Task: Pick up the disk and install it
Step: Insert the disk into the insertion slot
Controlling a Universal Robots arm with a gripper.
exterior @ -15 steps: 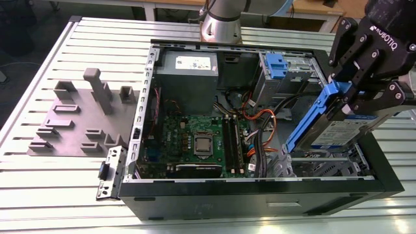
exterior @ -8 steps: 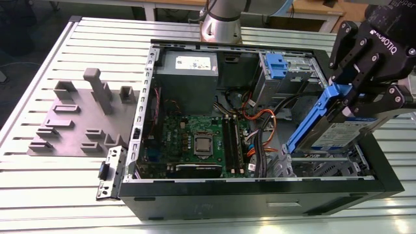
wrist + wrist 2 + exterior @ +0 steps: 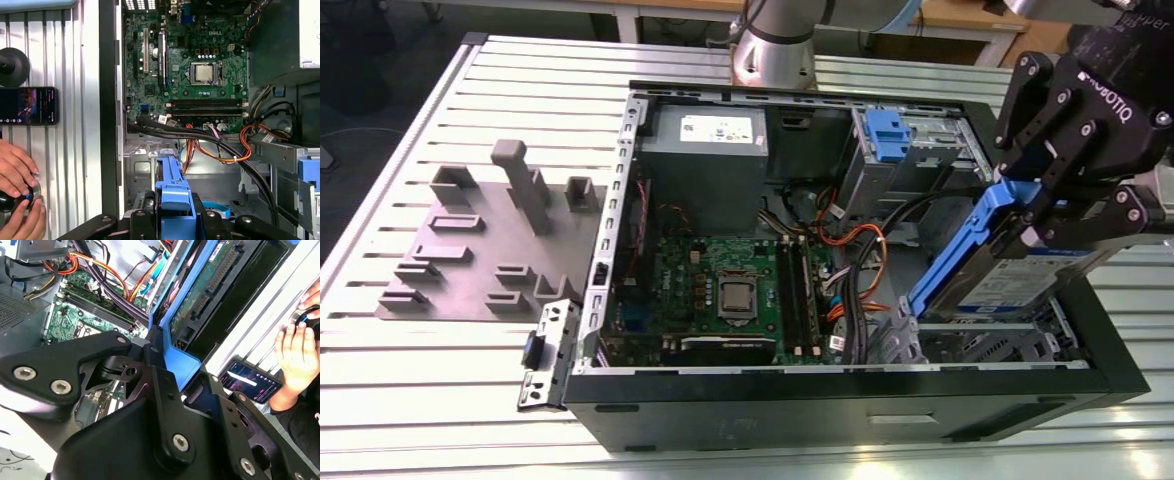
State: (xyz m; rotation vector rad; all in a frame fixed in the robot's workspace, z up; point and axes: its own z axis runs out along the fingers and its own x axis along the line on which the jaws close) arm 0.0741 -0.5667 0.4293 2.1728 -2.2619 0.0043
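Note:
The disk [image 3: 1021,278] is a silver drive with a white-and-blue label in a blue plastic carrier frame [image 3: 961,250]. It hangs tilted, on edge, over the open computer case's [image 3: 640,400] corner at the exterior view's right, just above a silver drive bay [image 3: 987,345]. My black gripper [image 3: 1047,203] is shut on the carrier's upper end. In the first wrist view the blue carrier [image 3: 172,192] sits between my fingers [image 3: 145,200]. The second wrist view shows the disk's green circuit side [image 3: 210,295] beyond my gripper [image 3: 165,357].
Inside the case lie a green motherboard [image 3: 720,290], a grey power-supply box [image 3: 707,150], loose cables [image 3: 854,250] and a blue latch [image 3: 887,135]. A grey fixture plate [image 3: 467,250] rests on the slatted table. A person's hands [image 3: 15,170] and a phone [image 3: 27,105] are beside the case.

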